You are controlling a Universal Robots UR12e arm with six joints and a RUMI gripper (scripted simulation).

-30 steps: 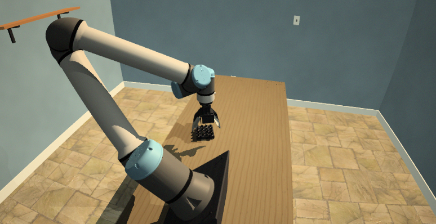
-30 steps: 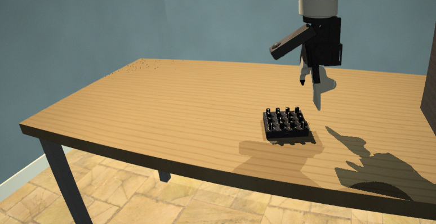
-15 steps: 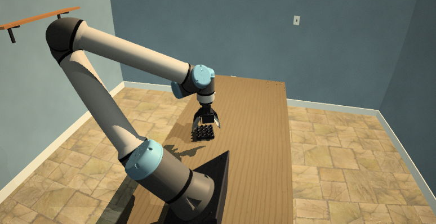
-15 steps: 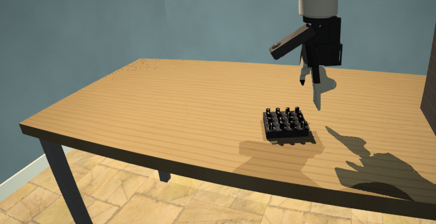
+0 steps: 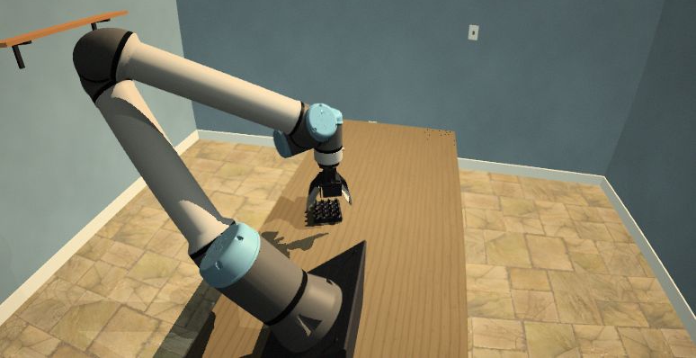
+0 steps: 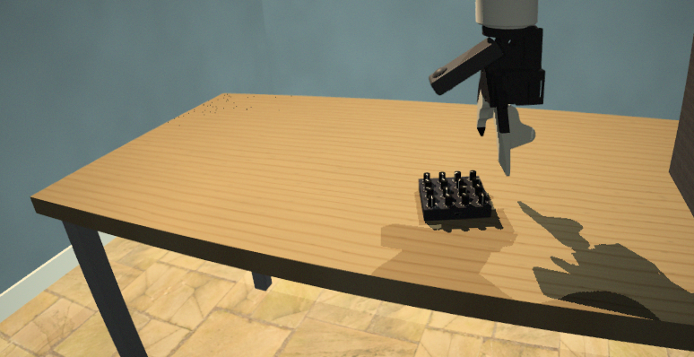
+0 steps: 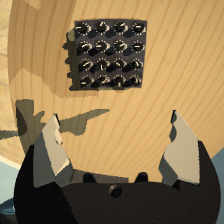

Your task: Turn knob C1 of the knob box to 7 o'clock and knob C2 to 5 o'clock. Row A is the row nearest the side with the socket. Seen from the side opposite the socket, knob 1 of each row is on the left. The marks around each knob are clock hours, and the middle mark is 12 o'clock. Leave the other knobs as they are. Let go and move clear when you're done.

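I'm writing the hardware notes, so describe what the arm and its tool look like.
The arm has thick cream tubular links, dark grey joint housings with black bands, and round light-blue joint caps. A cream wrist collar leads into a black boxy tool with two pale grey, wedge-shaped fingers that taper to points. No cables or markings are visible.

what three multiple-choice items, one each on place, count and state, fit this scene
1. Where is the knob box?
A. on the wooden table
B. on the floor
C. on the wall shelf

2. How many knobs are in each row of the box?
A. two
B. four
C. six

3. How does the gripper stand?
A. shut on a knob
B. shut on nothing
C. open, above the box

Answers: 1 A, the box rests on the table top; 2 B, the wrist view shows a four-by-four grid; 3 C, the jaws stand wide apart, touching nothing.
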